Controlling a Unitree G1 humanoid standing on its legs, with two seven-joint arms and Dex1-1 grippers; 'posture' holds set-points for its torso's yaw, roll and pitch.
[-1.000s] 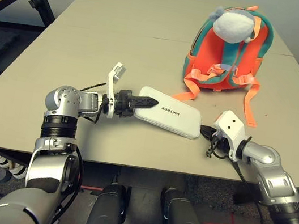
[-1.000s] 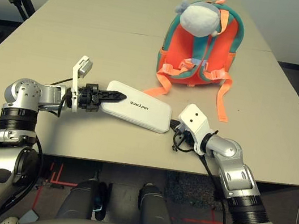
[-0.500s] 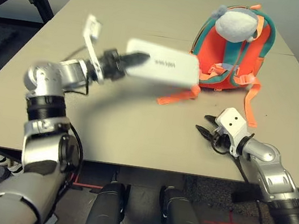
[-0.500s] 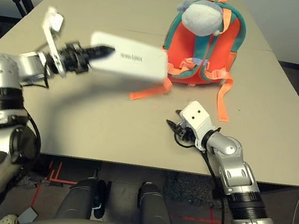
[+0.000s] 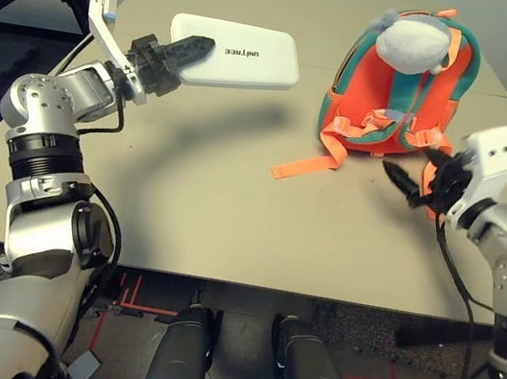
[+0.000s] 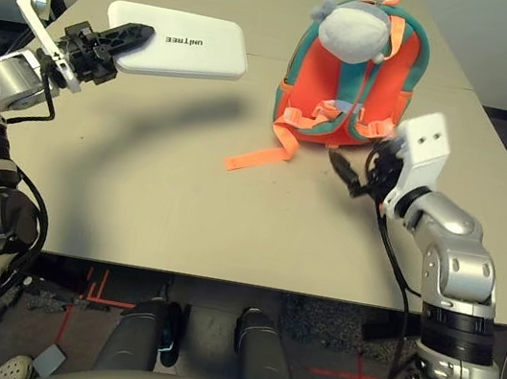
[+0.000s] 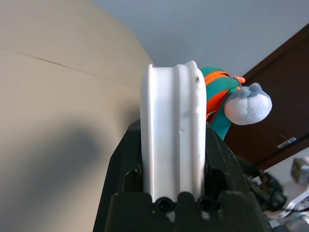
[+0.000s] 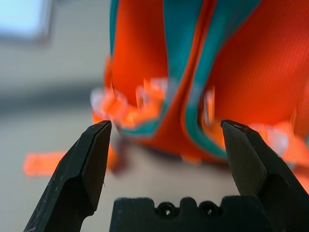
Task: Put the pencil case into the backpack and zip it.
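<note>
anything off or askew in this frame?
Nothing damaged or spilled. The pencil case is gripped by one end only in the left gripper, sticking out level above the table. The backpack stands with its strap side facing the robot, one orange strap trailing loose. The right gripper is open beside it.

Backpack [image 8: 203, 63] in right wrist view blurred, cut off by frame edges; buckles and loose strap [image 8: 41, 163] smeared. Pale shape at that view's corner, likely pencil case [image 8: 24, 17], too blurred to confirm. In left wrist view pencil case [image 7: 171, 135] seen edge-on, lettering hidden, near end buried between left tool [image 7: 171, 205] fingers. Backpack's zip only partly visible from head views; front side faces away. Plush toy [image 5: 412, 43] covers backpack top.
</note>
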